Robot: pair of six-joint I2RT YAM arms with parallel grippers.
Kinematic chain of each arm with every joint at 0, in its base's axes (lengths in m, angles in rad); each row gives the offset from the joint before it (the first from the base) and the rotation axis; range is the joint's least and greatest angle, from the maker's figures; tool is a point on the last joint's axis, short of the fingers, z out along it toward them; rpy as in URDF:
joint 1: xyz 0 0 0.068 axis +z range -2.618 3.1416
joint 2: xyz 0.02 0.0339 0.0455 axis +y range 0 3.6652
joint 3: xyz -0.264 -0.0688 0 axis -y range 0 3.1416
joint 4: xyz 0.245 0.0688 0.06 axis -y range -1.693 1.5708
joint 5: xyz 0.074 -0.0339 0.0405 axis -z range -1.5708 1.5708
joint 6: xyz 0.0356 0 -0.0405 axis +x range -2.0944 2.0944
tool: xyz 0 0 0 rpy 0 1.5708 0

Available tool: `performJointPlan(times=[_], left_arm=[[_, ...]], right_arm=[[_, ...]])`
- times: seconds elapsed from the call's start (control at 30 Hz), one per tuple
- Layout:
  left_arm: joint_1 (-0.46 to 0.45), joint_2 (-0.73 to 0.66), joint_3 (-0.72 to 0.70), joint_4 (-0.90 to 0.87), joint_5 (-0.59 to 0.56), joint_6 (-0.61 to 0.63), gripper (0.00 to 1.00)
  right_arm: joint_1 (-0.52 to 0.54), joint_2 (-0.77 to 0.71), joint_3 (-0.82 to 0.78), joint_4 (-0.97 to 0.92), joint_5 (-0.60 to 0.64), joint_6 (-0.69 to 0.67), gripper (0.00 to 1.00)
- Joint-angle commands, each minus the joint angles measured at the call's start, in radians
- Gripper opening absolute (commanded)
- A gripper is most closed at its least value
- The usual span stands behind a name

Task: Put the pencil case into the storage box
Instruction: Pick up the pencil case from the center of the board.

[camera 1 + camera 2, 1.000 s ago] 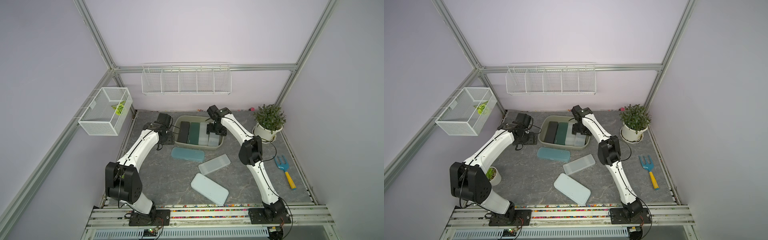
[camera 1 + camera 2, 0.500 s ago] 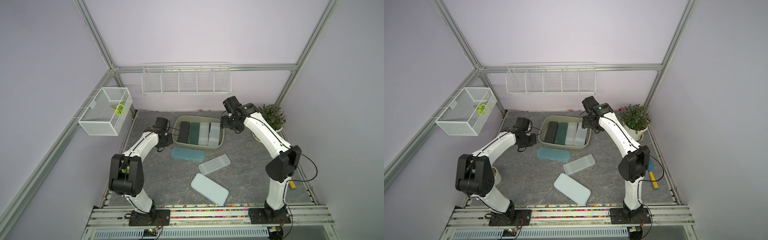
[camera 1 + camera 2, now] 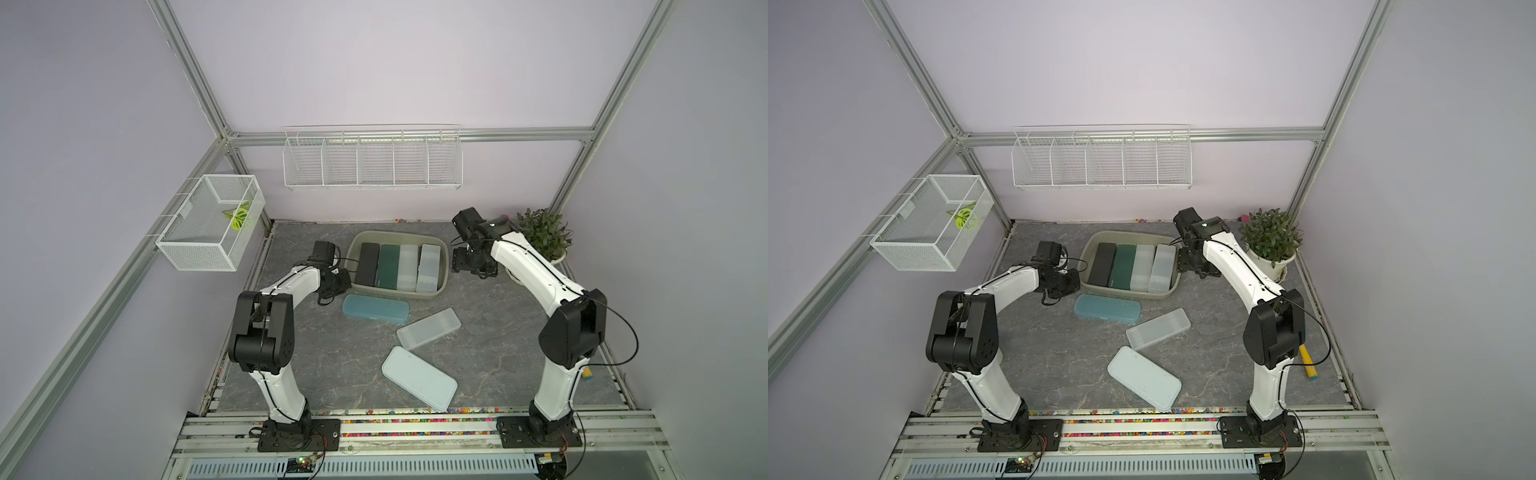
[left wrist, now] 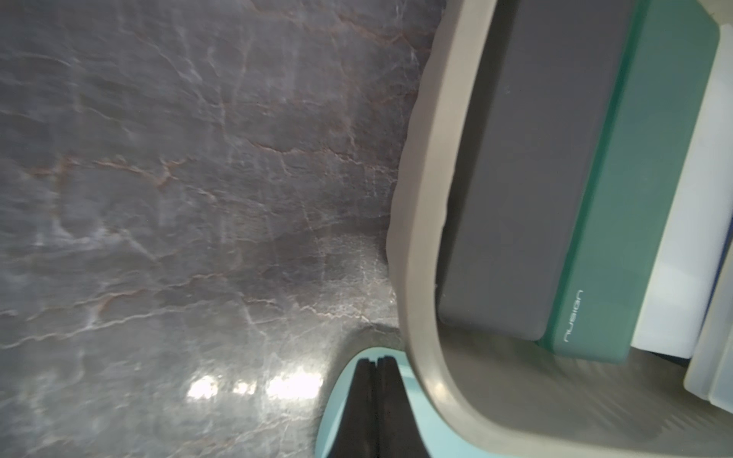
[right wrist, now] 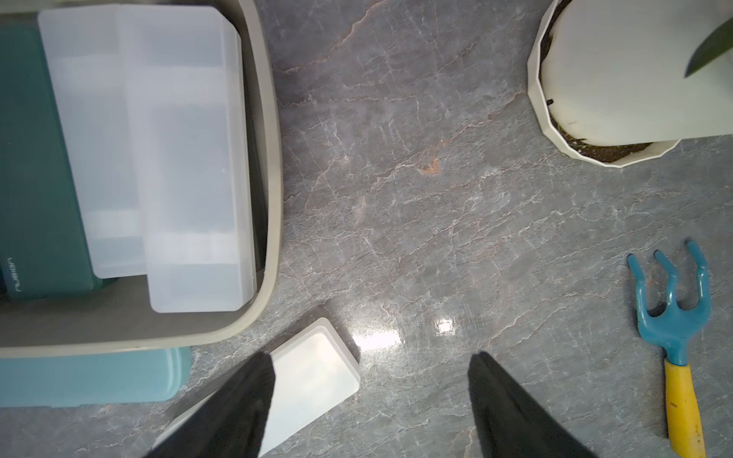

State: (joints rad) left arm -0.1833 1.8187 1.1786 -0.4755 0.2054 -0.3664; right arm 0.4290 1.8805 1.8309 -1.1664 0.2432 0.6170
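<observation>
The olive storage box (image 3: pixel 444 261) stands at the back middle of the table and holds a black, a green and two frosted white pencil cases side by side. In both top views a blue pencil case (image 3: pixel 376 308) lies just in front of it, with a frosted case (image 3: pixel 1158 328) and a pale blue flat case (image 3: pixel 419 377) nearer. My left gripper (image 4: pixel 375 361) is shut and empty, its tips over one end of the blue case (image 4: pixel 328 420), beside the box's rim (image 4: pixel 420 277). My right gripper (image 5: pixel 371 361) hangs open and empty beside the box's right wall (image 5: pixel 269 158).
A potted plant (image 3: pixel 540 237) stands at the back right, close behind the right arm. A blue and yellow hand rake (image 5: pixel 674 317) lies on the table to the right. On the walls hang a wire basket (image 3: pixel 212 228) and a long wire rack (image 3: pixel 372 160).
My right gripper has come away from over the box and moved to its right side. My left gripper has shut and drawn back to the box's near left corner.
</observation>
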Motion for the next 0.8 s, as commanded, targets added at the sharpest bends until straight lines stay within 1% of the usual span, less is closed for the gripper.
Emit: performJointPlan(times=[0.0, 0.23, 0.37, 0.53, 0.6, 0.77], left_arm=[[0.006, 0.022, -0.021, 0.042, 0.036, -0.018, 0.00], [0.006, 0.058, -0.038, 0.063, 0.057, -0.023, 0.00], [0.005, 0.056, -0.074, 0.049, 0.060, -0.002, 0.00], [0.006, 0.005, -0.142, 0.007, 0.073, 0.037, 0.00], [0.002, -0.030, -0.173, -0.012, 0.105, 0.054, 0.00], [-0.022, -0.109, -0.219, -0.067, 0.145, 0.070, 0.00]], right_arm=[[-0.012, -0.029, -0.014, -0.012, 0.015, 0.009, 0.82], [-0.015, -0.017, -0.016, -0.016, 0.010, -0.012, 0.82], [-0.017, -0.012, -0.021, -0.016, 0.009, -0.013, 0.82], [-0.018, -0.008, -0.037, -0.004, 0.000, -0.007, 0.82], [-0.018, -0.010, -0.048, 0.003, -0.004, -0.005, 0.82], [-0.019, -0.013, -0.071, 0.020, -0.020, 0.000, 0.82]])
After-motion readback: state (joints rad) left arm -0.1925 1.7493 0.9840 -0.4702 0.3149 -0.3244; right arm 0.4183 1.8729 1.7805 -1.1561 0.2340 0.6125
